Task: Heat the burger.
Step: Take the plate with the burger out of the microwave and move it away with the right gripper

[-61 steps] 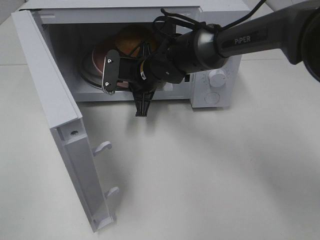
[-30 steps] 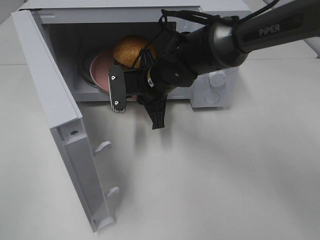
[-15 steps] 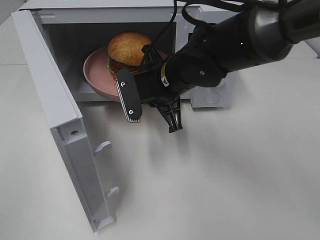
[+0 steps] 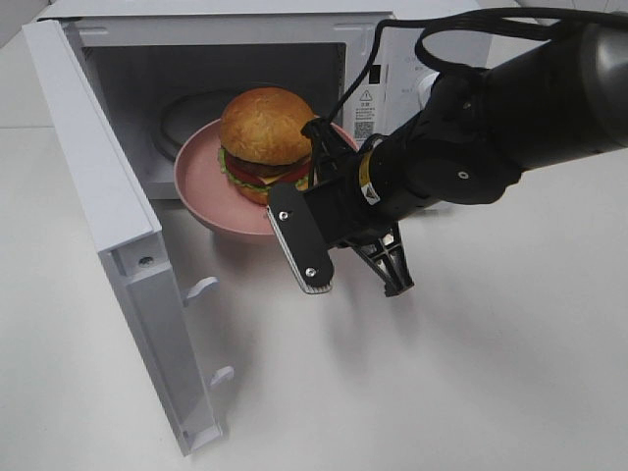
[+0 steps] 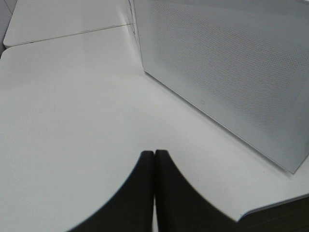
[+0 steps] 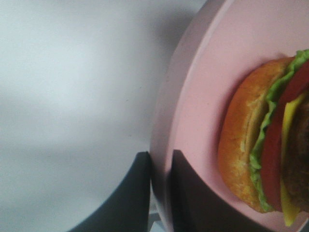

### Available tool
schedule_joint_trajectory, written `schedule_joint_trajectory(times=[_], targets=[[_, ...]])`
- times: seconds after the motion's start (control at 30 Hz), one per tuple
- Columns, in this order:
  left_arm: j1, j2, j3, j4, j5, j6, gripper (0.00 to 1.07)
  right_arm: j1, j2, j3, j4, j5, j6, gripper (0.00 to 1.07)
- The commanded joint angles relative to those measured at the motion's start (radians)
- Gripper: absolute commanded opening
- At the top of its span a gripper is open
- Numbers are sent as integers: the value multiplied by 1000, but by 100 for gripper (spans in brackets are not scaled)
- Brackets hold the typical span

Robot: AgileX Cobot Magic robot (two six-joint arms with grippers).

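Jaws of the right gripper (image 6: 160,193) are pinched narrow onto the rim of the round pink plate (image 6: 193,111), one finger on each face of its edge, as the right wrist view shows plainly. On that plate sits the burger (image 4: 265,142), a golden-brown bun over dark patty, yellow cheese, red tomato and green lettuce. Seen from the high camera, plate and burger hang at the mouth of the white microwave oven (image 4: 245,44), partly over the sill and partly over the white table (image 4: 471,373), with the grey turntable behind them inside the cavity. The oven's white door (image 4: 118,255) stands swung wide on the left.

A rim grip carries the load well off to one side, so the plate should be kept level and moved slowly; any tilt toward the far edge could let the burger slide. The plate's far side needs to clear the door frame and sill.

Jaws of the left gripper (image 5: 154,159) are pressed together with nothing between them, hovering over bare table beside the door's perforated outer panel.
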Motion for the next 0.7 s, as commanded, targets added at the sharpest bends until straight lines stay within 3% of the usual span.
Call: schedule_joint_trajectory(times=[0.03,0.7], targets=[[2,-20,3,-1,-14,-3,0,-10,-48,25,-3,1,11,0],[2,-20,3,-1,-14,-3,0,-10,-312,324,-4,75,34,0]])
